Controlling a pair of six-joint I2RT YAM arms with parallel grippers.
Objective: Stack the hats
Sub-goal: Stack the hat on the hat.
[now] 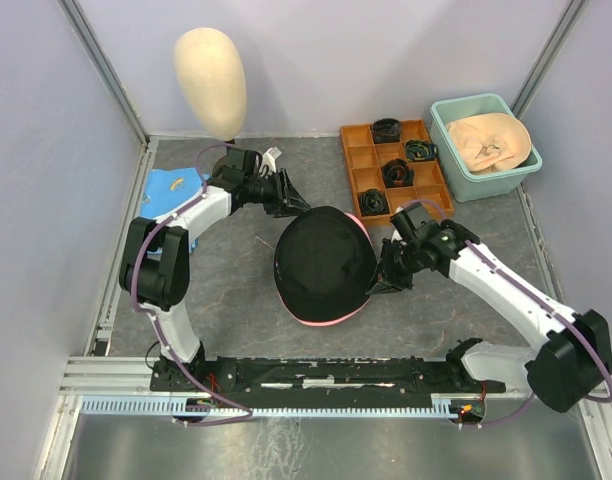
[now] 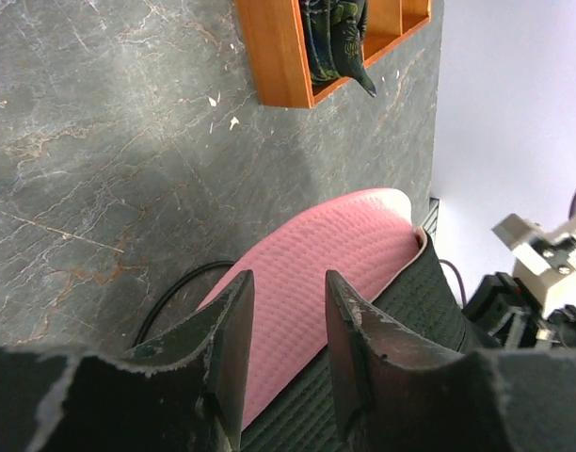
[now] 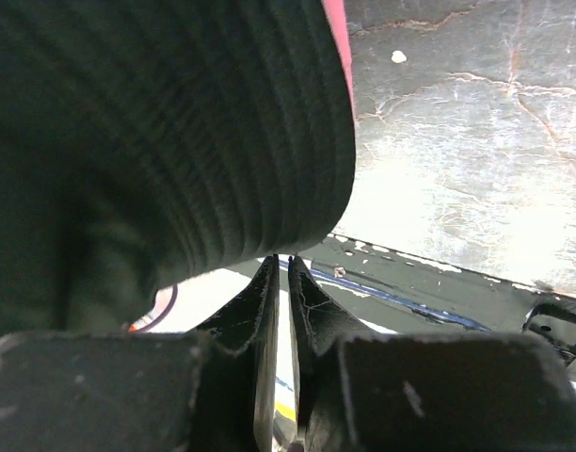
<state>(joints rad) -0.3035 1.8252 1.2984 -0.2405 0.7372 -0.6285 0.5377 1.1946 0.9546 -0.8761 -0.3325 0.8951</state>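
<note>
Black ribbed-fabric hat [image 1: 324,262], crown up, mid-table [image 1: 226,300]. It sits on top of a pink quilted-fabric bucket hat [image 2: 335,254]. From above, the pink one shows only as a thin rim around the black one's near and right edges. The left wrist view shows the pink brim sticking out flat from under the black fabric. Pale beige soft hat [image 1: 489,142] lies crumpled in the teal plastic tub [image 1: 486,186] at far right. It looks upside down, hard to be sure.

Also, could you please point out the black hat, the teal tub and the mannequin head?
black hat [image 1: 324,262]: top view, crown.
teal tub [image 1: 501,183]: top view, near wall.
mannequin head [image 1: 210,80]: top view, its middle.
</note>
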